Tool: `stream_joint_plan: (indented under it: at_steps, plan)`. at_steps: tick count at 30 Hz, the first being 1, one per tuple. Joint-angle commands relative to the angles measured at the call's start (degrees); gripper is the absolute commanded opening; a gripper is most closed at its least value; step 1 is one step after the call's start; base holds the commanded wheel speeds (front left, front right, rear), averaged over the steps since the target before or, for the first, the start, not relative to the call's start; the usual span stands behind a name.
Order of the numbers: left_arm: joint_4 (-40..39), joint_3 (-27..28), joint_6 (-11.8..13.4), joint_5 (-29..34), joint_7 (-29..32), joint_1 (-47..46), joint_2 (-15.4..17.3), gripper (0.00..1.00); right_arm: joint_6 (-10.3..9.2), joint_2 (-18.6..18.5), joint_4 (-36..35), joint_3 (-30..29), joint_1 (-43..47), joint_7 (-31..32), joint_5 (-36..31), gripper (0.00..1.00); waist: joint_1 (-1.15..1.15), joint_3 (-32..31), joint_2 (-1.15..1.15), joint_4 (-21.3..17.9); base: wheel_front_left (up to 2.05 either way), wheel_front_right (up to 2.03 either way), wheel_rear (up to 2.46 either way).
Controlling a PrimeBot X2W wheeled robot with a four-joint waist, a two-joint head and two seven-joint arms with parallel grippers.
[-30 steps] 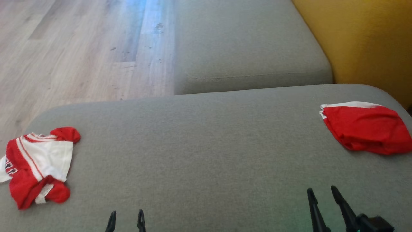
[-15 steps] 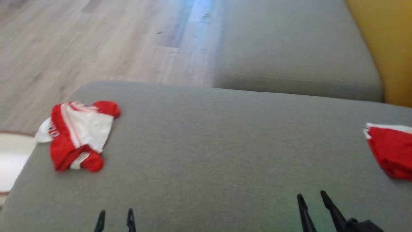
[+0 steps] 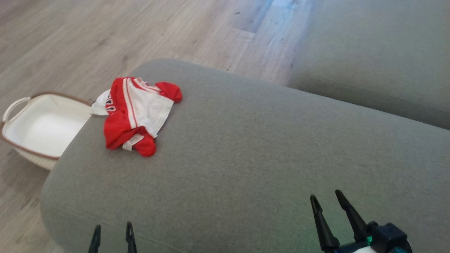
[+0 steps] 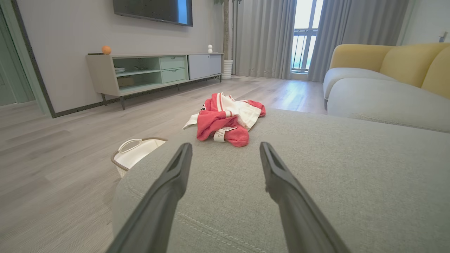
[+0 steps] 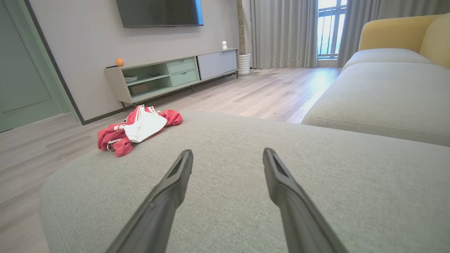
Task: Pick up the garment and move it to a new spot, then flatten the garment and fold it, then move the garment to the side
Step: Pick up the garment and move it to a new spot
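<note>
A crumpled red and white garment (image 3: pixel 135 112) lies at the left corner of the grey sofa cushion (image 3: pixel 267 154), one white flap hanging over the edge. It also lies ahead of the fingers in the left wrist view (image 4: pixel 226 119) and far to the left in the right wrist view (image 5: pixel 139 126). My left gripper (image 3: pixel 111 233) stands open at the bottom left, well short of the garment, nothing between its fingers. My right gripper (image 3: pixel 325 202) is open at the lower right over bare cushion, far from the garment.
A white basket (image 3: pixel 42 128) with a brown rim and handle stands on the wooden floor beside the cushion's left edge, just past the garment. A second grey cushion (image 3: pixel 372 66) lies at the upper right. A low TV cabinet (image 4: pixel 154 72) stands against the far wall.
The head camera has swung left: the garment now sits nearer the middle, the basket has come into view, and the second red garment at the right has left the picture. Both grippers stay open.
</note>
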Motion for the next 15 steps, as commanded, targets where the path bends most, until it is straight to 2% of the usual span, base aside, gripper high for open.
stream_joint_plan:
  at_steps: [1, 9, 15]
  plan:
    - [-2.1, 2.3, 0.4, -0.4, -0.3, -2.8, -0.5, 1.00, 0.39, -1.9, -1.6, 1.5, -3.2, -0.6, 0.5, 1.00, -0.01, 0.9, 0.00, 0.8, 0.00, 0.00, 0.00]
    - [-2.1, 4.0, 0.2, -0.5, -0.3, -3.6, -0.5, 1.00, 0.39, -2.8, -1.7, 1.0, -2.2, -0.6, 1.0, 1.00, -0.01, 0.8, 0.00, 0.7, 0.00, 0.00, 0.00]
    - [-3.5, 8.8, 0.3, -0.7, -0.3, -8.1, 1.3, 1.00, 0.39, -4.1, -3.4, -1.4, -0.1, -0.6, 0.4, 1.00, -0.01, 3.2, 0.00, -1.1, 0.00, 0.00, 0.00]
